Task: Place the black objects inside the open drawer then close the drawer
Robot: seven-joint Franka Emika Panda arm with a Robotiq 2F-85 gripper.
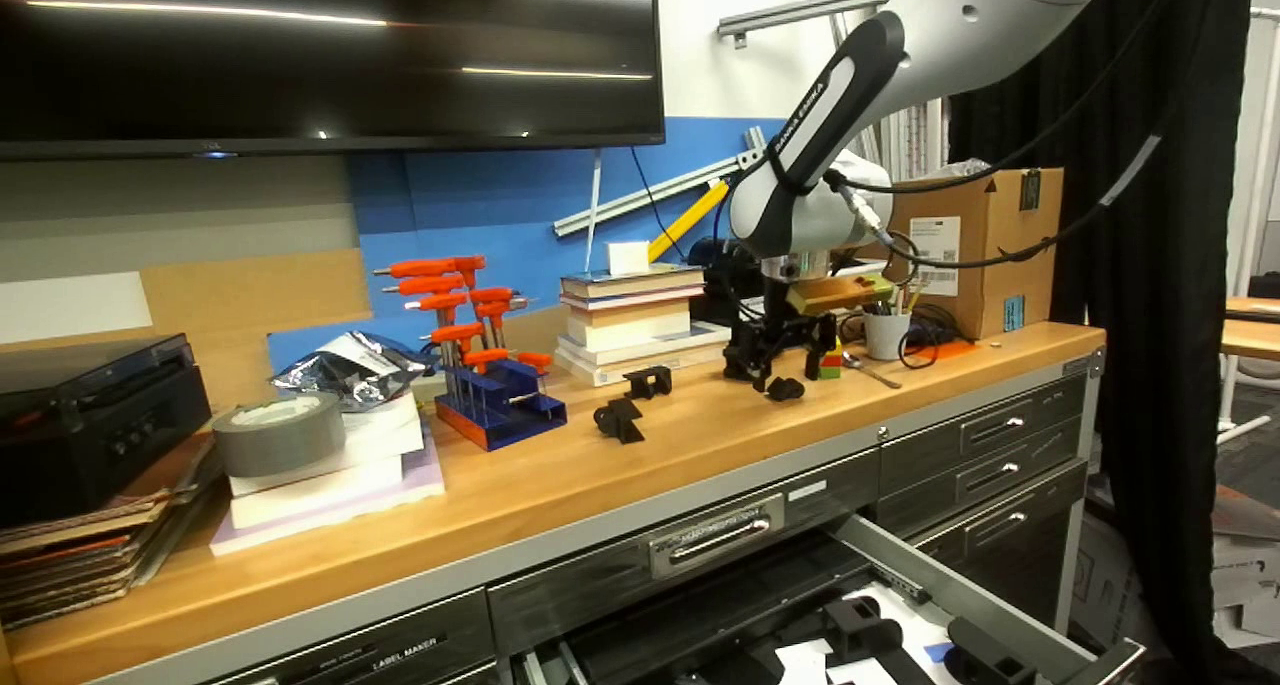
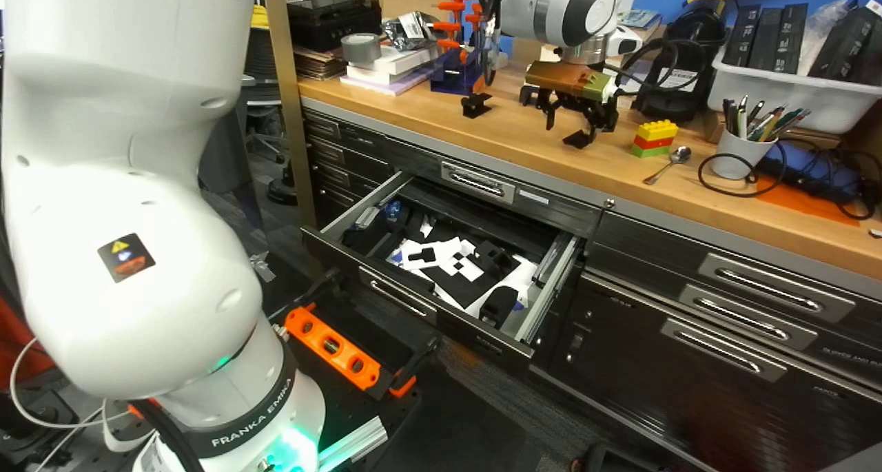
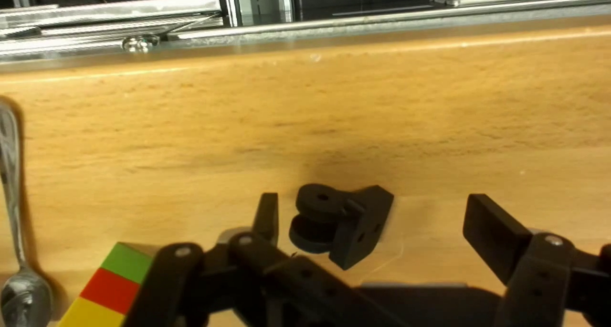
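In an exterior view, the drawer [image 1: 960, 595] stands pulled out at lower right; beyond it, at mid-frame, two black pieces [image 1: 622, 421] lie on the bench [image 1: 710, 421]. Right of centre, the gripper [image 1: 790, 367], fingers spread apart, hangs over a third black piece [image 1: 786, 389]; stacked books [image 1: 635, 320] lie farther back.

This looks like a workshop or a lab. A long wooden bench [image 1: 720, 425] has shut metal drawers [image 1: 1000, 480] at the right. On top, tape [image 1: 280, 443] sits at the left, red-handled tools [image 1: 430, 285] stand right of it, and pens [image 2: 758, 122] fill a cup [image 2: 751, 145] at the right. A big robot [image 2: 124, 203] stands near, beside an orange level [image 2: 343, 357].
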